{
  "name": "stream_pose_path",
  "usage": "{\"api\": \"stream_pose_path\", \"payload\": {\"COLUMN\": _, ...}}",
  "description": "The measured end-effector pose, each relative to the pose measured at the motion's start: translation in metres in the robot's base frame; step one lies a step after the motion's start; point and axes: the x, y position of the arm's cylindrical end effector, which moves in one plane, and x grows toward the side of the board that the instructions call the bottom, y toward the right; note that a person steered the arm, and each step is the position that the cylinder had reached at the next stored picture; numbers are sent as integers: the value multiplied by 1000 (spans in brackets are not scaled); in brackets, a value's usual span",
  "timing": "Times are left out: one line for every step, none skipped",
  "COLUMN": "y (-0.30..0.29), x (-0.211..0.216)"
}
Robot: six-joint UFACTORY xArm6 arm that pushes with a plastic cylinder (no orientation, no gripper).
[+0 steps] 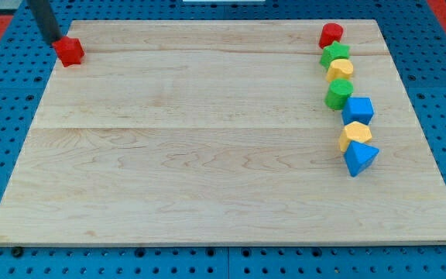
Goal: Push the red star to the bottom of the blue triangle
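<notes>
End effector's tip (56,40) touches the red star (70,51), top-left corner.

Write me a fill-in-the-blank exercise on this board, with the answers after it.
1. My tip touches the red star at the board's top ____ corner.
2. The blue triangle is the ____ block of the right-hand column.
3. The column's top block is coloured ____.

Missing words: left; lowest; red.
</notes>
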Motion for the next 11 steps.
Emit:
{"api": "stream_pose_path", "payload": {"y": 101, "x": 20}}
{"api": "stream_pose_path", "payload": {"y": 218, "x": 42}}
{"api": "stream_pose_path", "payload": {"y": 294, "x": 88}}
{"api": "stream_pose_path", "payload": {"y": 304, "x": 64}}
{"api": "stream_pose_path", "payload": {"y": 319, "x": 88}}
{"api": "stream_pose_path", "payload": {"y": 306, "x": 165}}
{"api": "stream_pose_path", "payload": {"y": 350, "x": 198}}
{"api": "stream_pose_path", "payload": {"y": 386, "x": 235}}
{"api": "stream_pose_path", "payload": {"y": 383, "x": 250}}
{"api": "stream_pose_path", "payload": {"y": 325, "x": 250}}
{"api": "stream_pose_path", "payload": {"y": 306, "x": 269}}
